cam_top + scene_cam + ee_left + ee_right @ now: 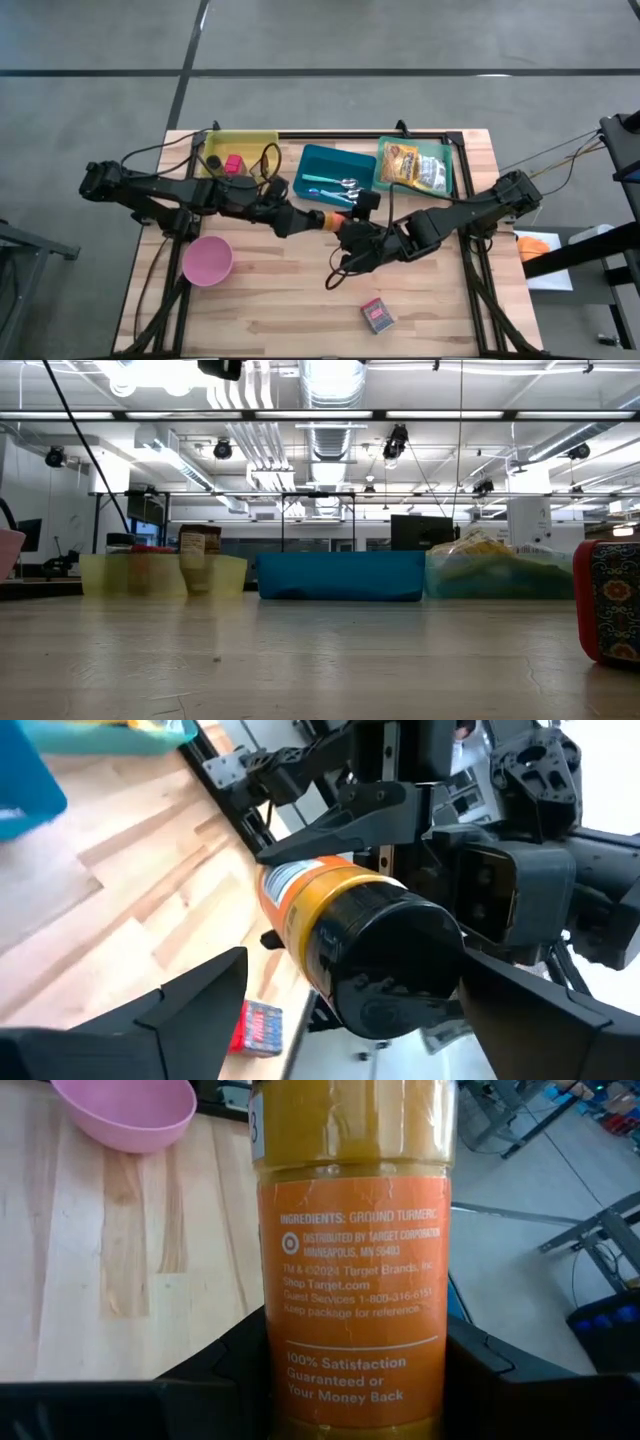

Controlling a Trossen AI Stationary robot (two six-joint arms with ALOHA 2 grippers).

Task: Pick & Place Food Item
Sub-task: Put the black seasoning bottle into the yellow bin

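Setting: Pale wooden table (280,290) in an open workshop, three bins along its far edge, a pink bowl (207,260) near the left front.

Moment: A turmeric jar (330,220), orange label and black cap, is held in the air above the middle of the table, between the two arms.

Right end effector (352,232): clenched on the jar's labelled body, a dark finger on each side in its own wrist view.

Left end effector (322,220): open, its fingers (190,995) spread wide on either side of the black cap (395,965), apparently not touching it.

Key relation: The jar's long axis runs roughly level, left to right, cap end pointing at the left wrist and straight down the line of that arm. Both arms meet at the jar; only the right bears it.

Judgement: A handover looks under way to the left arm, and the jar's placing falls to it.

Also seen: teal bin (335,172), yellow bin (238,150), green bin (416,165), a small patterned box (376,316) near the front edge.
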